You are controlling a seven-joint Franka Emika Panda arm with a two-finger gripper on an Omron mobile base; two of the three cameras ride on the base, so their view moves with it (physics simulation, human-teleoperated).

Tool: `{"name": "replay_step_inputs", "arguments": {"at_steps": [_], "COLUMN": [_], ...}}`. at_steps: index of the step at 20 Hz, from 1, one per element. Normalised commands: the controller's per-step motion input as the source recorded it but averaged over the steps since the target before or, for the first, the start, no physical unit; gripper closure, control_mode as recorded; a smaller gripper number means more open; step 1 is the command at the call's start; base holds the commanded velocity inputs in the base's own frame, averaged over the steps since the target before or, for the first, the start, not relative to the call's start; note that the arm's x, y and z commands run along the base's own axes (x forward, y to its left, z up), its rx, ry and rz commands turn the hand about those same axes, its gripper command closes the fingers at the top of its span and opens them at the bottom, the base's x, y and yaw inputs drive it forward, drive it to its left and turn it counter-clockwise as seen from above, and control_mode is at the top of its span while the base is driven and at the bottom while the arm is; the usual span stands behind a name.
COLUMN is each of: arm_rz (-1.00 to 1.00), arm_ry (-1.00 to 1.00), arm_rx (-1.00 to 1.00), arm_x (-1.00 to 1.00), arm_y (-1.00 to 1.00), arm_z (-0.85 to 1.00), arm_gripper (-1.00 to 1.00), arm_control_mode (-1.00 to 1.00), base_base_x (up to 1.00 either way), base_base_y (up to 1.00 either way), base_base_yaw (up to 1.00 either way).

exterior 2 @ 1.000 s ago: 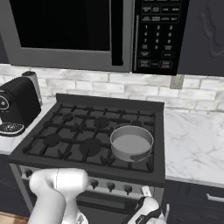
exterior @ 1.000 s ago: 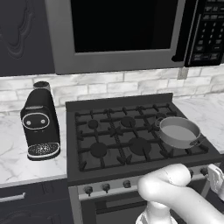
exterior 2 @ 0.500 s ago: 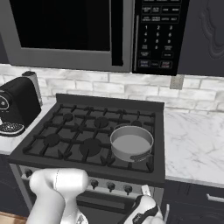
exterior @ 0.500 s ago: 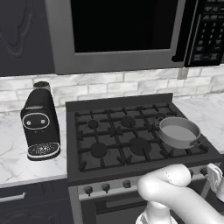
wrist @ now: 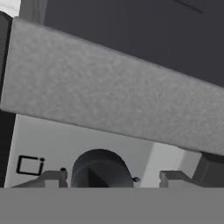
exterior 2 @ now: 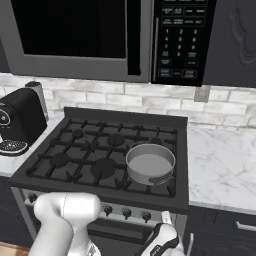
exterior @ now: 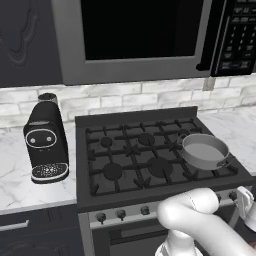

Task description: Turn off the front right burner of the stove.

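Gripper (wrist: pixel 110 177) astride black stove (exterior: pixel 150 165) knob (wrist: pixel 102 169)

Black gas stove (exterior: pixel 150 165) with silver knob strip, between marble counters.

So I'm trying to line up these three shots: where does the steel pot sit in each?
Left base view: the pot sits right of centre, on the stove's right-hand grates.
Right base view: the pot sits centre, on the same grates.
Hand view: not in it.
Shared landmark: the coffee machine left of the stove.
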Motion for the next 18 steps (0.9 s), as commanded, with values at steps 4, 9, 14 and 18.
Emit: {"name": "replay_step_inputs", "arguments": {"at_steps": [4, 9, 14, 18], "arm_rz": [-0.05, -0.04, -0.05, -0.06], "arm_ry": [-0.14, -0.18, -0.15, -0.05], "arm_rx": [0.11, 0.12, 0.15, 0.15], "arm_x": [0.00, 0.00, 0.00, 0.00], "arm_y": [0.03, 0.00, 0.00, 0.01], "arm_z": [0.00, 0.00, 0.01, 0.22], "arm_gripper": [1.00, 1.00, 1.00, 1.00], "arm_control_mode": [-1.00, -1.00, -1.00, -1.00], "base_base_x": [0.00, 0.00, 0.00, 0.00], "base_base_y": [0.00, 0.00, 0.00, 0.00], "base_base_yaw": [0.00, 0.00, 0.00, 0.00]}}
